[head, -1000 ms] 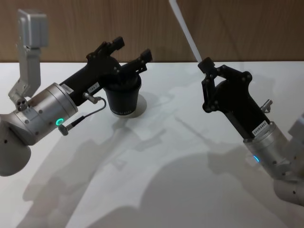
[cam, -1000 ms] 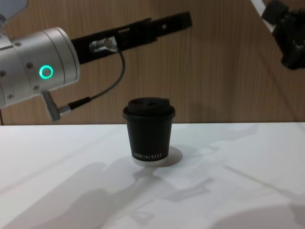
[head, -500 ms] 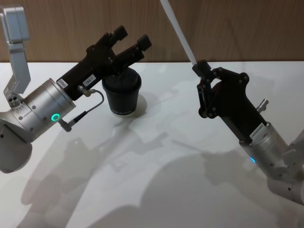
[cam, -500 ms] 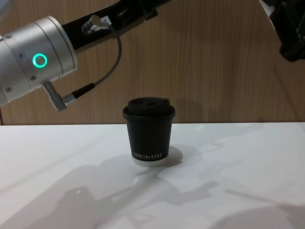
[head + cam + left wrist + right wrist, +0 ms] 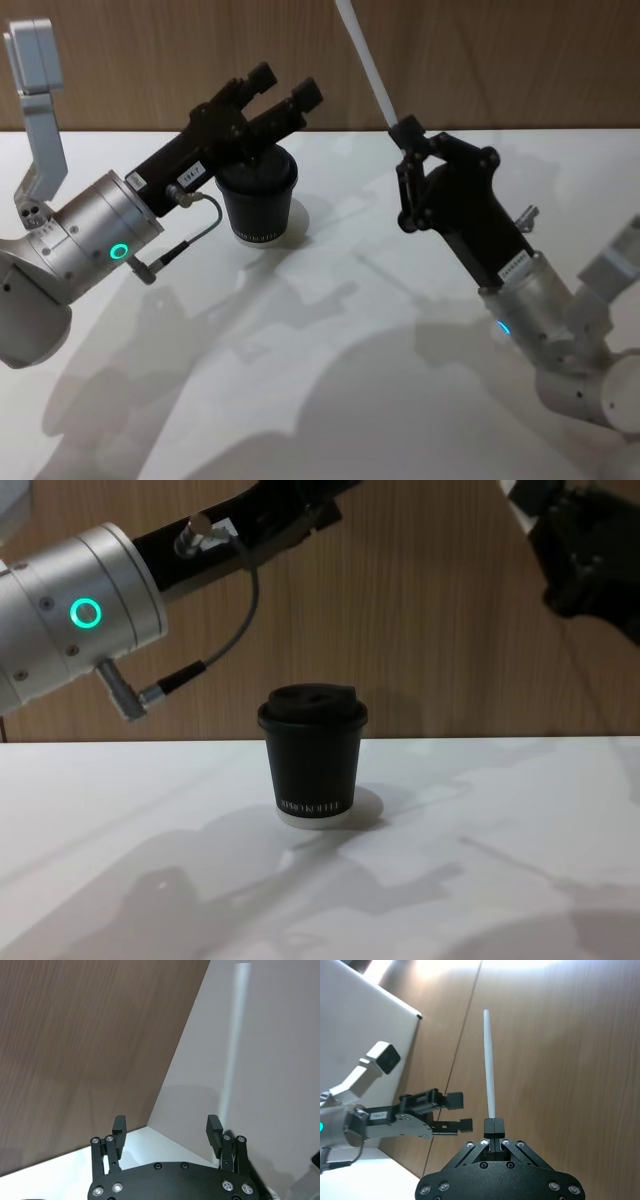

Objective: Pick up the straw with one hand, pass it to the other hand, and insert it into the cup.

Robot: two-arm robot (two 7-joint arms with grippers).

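The thin white straw (image 5: 368, 62) stands steeply upright, its lower end pinched in my right gripper (image 5: 404, 133), which is shut on it above the table's right half. In the right wrist view the straw (image 5: 489, 1065) rises straight from the closed fingertips of that gripper (image 5: 493, 1124). My left gripper (image 5: 285, 84), with its small white tag, hangs open and holds nothing, above and just behind the black lidded cup (image 5: 258, 196). Its two fingers (image 5: 119, 1124) stand wide apart. The cup (image 5: 313, 754) stands upright on the white table, apart from both grippers.
A wooden wall (image 5: 500, 60) runs behind the white table (image 5: 330, 380). The left arm's silver wrist with its green ring (image 5: 86, 613) and a thin cable (image 5: 228, 630) hang above and left of the cup. The right arm's wrist (image 5: 535, 300) is at the right.
My right gripper has carried the straw leftward, toward the cup and the left gripper. The left gripper has risen higher above the cup's lid and stays open.
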